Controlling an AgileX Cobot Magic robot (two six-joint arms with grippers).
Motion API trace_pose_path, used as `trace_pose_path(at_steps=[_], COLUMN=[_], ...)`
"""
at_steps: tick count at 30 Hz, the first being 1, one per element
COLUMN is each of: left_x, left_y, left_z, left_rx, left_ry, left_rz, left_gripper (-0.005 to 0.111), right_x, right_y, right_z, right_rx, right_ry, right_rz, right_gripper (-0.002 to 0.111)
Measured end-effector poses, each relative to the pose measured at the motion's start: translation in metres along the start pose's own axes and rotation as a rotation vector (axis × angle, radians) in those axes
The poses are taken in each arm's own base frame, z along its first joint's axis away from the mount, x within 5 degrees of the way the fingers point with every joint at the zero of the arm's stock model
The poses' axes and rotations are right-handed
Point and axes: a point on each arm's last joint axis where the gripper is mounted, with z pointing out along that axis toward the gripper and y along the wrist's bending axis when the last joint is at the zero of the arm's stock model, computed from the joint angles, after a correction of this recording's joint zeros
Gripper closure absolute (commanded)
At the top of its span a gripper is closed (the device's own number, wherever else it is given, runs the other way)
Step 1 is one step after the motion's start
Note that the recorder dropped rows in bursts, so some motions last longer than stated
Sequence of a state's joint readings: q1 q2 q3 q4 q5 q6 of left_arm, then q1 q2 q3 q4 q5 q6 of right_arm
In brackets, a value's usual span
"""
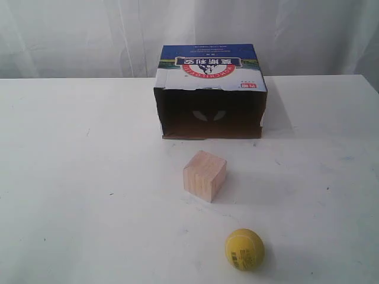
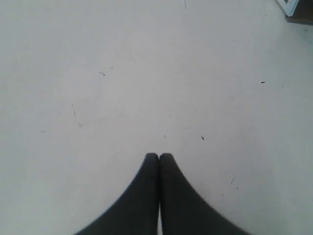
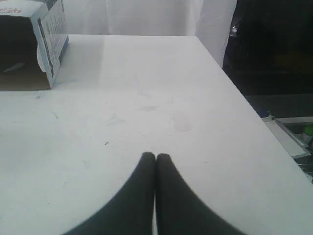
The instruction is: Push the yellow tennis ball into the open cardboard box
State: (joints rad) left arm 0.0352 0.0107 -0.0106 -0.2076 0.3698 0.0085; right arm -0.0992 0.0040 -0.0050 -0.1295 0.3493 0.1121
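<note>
The yellow tennis ball [image 1: 244, 249] lies near the table's front edge, right of centre, its printed label facing forward. The open cardboard box [image 1: 211, 94] stands at the back of the table on its side, dark interior facing the front; one corner of it shows in the right wrist view [image 3: 34, 44] and a sliver in the left wrist view [image 2: 296, 10]. Neither gripper appears in the exterior view. My left gripper [image 2: 159, 155] is shut over bare table. My right gripper [image 3: 155, 156] is shut too, with nothing between its fingers.
A pale wooden cube [image 1: 205, 176] sits between the ball and the box mouth, slightly left of the ball. The white table [image 1: 89, 177] ends at a right edge [image 3: 244, 98], beyond which lies dark floor. White curtains hang behind.
</note>
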Motion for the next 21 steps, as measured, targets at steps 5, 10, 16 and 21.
trace_pose_path(at_steps=[5,10,16,21], left_x=[0.000,0.000,0.000,0.000], left_y=[0.000,0.000,0.000,0.000], left_z=[0.000,0.000,0.000,0.000], left_rx=[0.000,0.000,0.000,0.000], left_ry=[0.000,0.000,0.000,0.000], left_rz=[0.000,0.000,0.000,0.000], left_gripper=[0.107,0.107,0.107,0.107], right_x=[0.000,0.000,0.000,-0.018], right_y=[0.000,0.000,0.000,0.003], right_z=[0.000,0.000,0.000,-0.002], right_rx=[0.000,0.000,0.000,-0.048], right_ry=[0.000,0.000,-0.004,-0.195], right_rz=[0.000,0.000,0.000,0.147], right_gripper=[0.108,0.108,0.108,0.108])
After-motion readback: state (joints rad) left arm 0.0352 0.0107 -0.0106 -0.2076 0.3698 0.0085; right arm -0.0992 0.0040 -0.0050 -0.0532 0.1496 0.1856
